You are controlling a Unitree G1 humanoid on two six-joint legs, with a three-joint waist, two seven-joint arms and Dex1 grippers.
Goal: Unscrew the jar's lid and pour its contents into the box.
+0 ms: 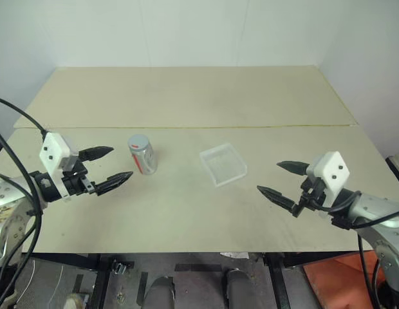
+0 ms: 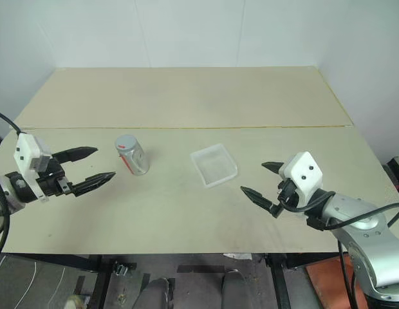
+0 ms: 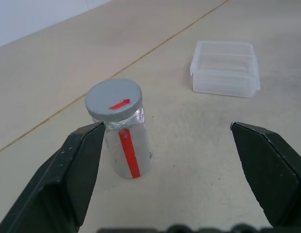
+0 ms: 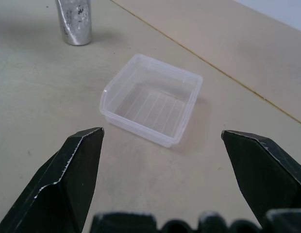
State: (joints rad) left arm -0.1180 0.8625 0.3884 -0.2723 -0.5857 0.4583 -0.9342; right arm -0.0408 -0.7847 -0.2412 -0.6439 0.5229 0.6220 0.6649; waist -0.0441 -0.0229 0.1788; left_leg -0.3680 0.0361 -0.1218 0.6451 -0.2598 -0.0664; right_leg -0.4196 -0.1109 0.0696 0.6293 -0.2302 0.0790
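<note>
- The jar's (image 3: 125, 141) insides could not be seen: its silvery side was opaque and the lid (image 3: 113, 99) covered the top, so nothing could be told of any contents. In the right wrist view its upper part was cut off at the frame edge.
- The jar stood upright on the table (image 1: 186, 212), on the robot's left, just short of the seam (image 1: 251, 127) that ran across the tabletop. It was a small silvery-grey cylinder with a red stripe down its side and a shiny silvery band near the top.
- The lid was a flat grey cap, still seated on the jar, with a short red mark on top.
- The box (image 1: 223, 163) lay near the middle of the table, to the right of the jar and well apart from it. It was clear plastic, roughly square with rounded corners, turned at an angle to the table edge, and looked empty.
- The left gripper (image 1: 108, 166) hovered just beside the jar on its left, its black fingers (image 3: 68, 170) spread wide and holding nothing, without touching the jar.
- The right gripper (image 1: 281, 179) hung over the table to the right of the box, clear of it, fingers (image 4: 68, 179) likewise spread wide and empty.
- Nothing lay between either gripper and the jar or box.
</note>
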